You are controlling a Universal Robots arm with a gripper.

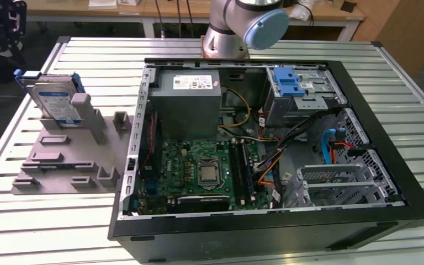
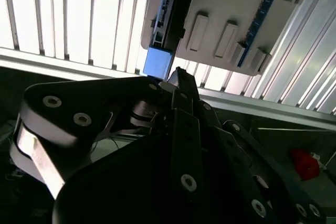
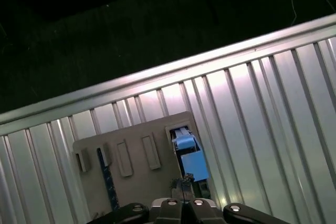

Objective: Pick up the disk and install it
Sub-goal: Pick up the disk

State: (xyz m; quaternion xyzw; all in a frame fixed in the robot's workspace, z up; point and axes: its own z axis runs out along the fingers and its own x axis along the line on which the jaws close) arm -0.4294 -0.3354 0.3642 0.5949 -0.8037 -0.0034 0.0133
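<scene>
Your disk (image 1: 53,102) is not in the case yet. It stands upright on its edge in the grey holder (image 1: 64,160), at the holder's far end, near the table's (image 1: 86,55) far corner on the exterior view's left. Its labelled face is toward the camera and its blue rails frame it.

The open case (image 1: 264,234) lies flat beside the holder and takes up the middle of the table and the side on the exterior view's right. The arm (image 1: 234,27) rises from the table's far edge behind it.

In the first wrist view your end effector (image 3: 182,184) looks down on the holder (image 3: 131,182), and the blue top of the disk (image 3: 190,158) lies just past its tips. The second wrist view shows the same pairing. There the end effector (image 2: 178,74) points at the holder (image 2: 231,3), with the disk (image 2: 157,62) seen edge-on right beside the tip.

The disk is apart from the end effector and nothing touches it. The tips look drawn together, with nothing clamped between them.
</scene>
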